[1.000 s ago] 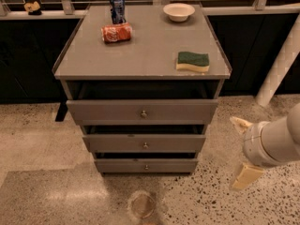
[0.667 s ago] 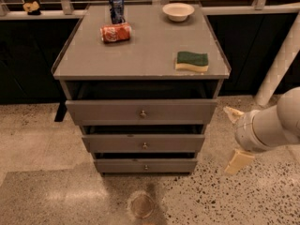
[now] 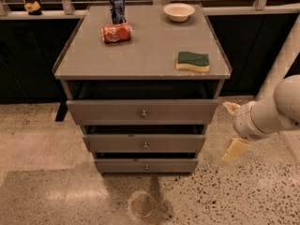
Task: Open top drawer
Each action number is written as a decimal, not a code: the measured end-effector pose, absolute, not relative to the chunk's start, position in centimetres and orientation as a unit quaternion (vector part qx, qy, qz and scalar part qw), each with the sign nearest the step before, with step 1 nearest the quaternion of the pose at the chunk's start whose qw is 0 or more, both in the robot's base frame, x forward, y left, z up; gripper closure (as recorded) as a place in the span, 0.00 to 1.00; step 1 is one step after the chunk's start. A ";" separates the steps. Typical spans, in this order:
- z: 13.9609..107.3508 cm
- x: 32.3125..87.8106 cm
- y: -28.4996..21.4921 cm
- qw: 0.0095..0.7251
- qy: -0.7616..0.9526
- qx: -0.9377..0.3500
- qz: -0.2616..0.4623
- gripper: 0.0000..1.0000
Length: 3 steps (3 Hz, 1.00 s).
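The top drawer [image 3: 112, 111] is the widest grey front of three, with a small round metal knob [image 3: 144, 113] at its centre. It stands a little forward of the cabinet, with a dark gap above it under the cabinet top. My gripper [image 3: 230, 129] is to the right of the cabinet at the height of the top and middle drawers, apart from them. Its two cream fingers [image 3: 235, 150] are spread open with nothing between them.
On the cabinet top [image 3: 145, 50] are a green and yellow sponge [image 3: 193, 61], a red can on its side [image 3: 116, 32], an upright blue can [image 3: 117, 7] and a white bowl [image 3: 179, 11]. The middle drawer [image 3: 117, 143] and bottom drawer [image 3: 122, 166] lie below. A white post [image 3: 281, 60] stands at the right.
My gripper and arm have moved left and slightly up, closer to the cabinet's right side. The drawers and the things on top have not moved.
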State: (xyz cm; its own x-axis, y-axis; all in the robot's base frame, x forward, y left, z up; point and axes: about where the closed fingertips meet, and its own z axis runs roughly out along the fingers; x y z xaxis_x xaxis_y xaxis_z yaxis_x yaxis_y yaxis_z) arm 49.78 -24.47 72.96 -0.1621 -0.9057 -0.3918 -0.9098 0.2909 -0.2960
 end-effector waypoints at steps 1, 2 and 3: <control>71.2 51.7 -24.0 0.251 0.757 -0.603 0.010 0.00; 68.4 55.0 -22.3 0.249 0.745 -0.618 0.015 0.00; 66.0 57.6 -20.6 0.255 0.739 -0.623 0.008 0.00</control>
State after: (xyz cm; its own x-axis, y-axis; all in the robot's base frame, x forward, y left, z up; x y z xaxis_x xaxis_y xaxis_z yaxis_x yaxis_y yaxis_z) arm 57.60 -20.64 66.01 -0.0931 -0.9175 -0.3868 -0.9254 0.2231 -0.3064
